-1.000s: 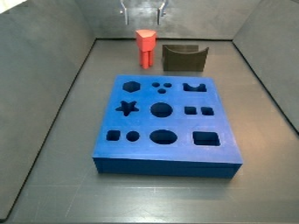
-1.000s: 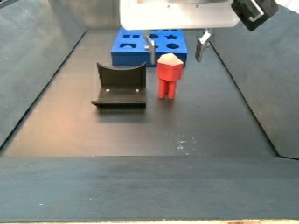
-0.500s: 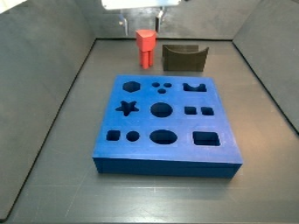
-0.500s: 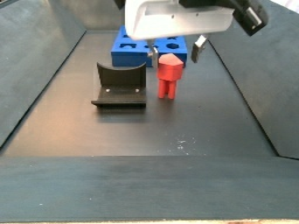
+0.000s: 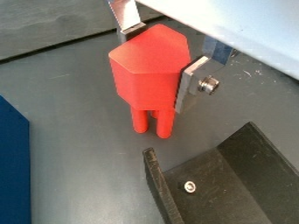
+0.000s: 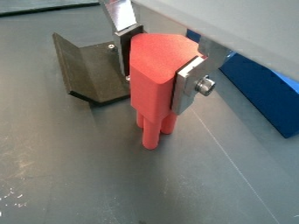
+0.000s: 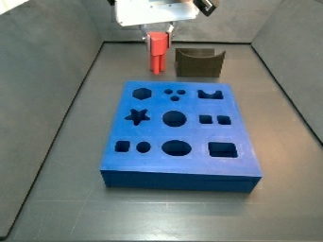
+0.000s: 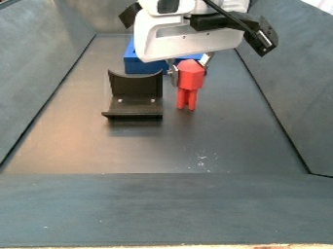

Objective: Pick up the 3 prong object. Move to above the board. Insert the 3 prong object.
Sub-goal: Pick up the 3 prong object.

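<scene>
The 3 prong object (image 5: 146, 74) is a red-orange peg with a wide head, standing upright on its prongs on the dark floor. It shows in both wrist views (image 6: 152, 83) and both side views (image 7: 158, 55) (image 8: 190, 88). My gripper (image 5: 158, 57) (image 6: 155, 74) is low around the peg's head, with a silver finger (image 5: 193, 79) (image 6: 187, 83) pressed flat against each side. In the side views the gripper (image 7: 158, 36) (image 8: 192, 64) sits right on top of the peg. The blue board (image 7: 190, 134) with its many cut-outs lies apart from the peg (image 8: 136, 51).
The dark fixture (image 7: 199, 63) (image 8: 132, 94) stands on the floor close beside the peg, and shows in both wrist views (image 5: 222, 179) (image 6: 87, 66). Grey sloping walls ring the floor. A board edge shows in the wrist views (image 5: 10, 149) (image 6: 263, 96).
My gripper has come down from above the peg onto its head, and the fingers now sit against the peg's sides. The peg, board and fixture have not moved.
</scene>
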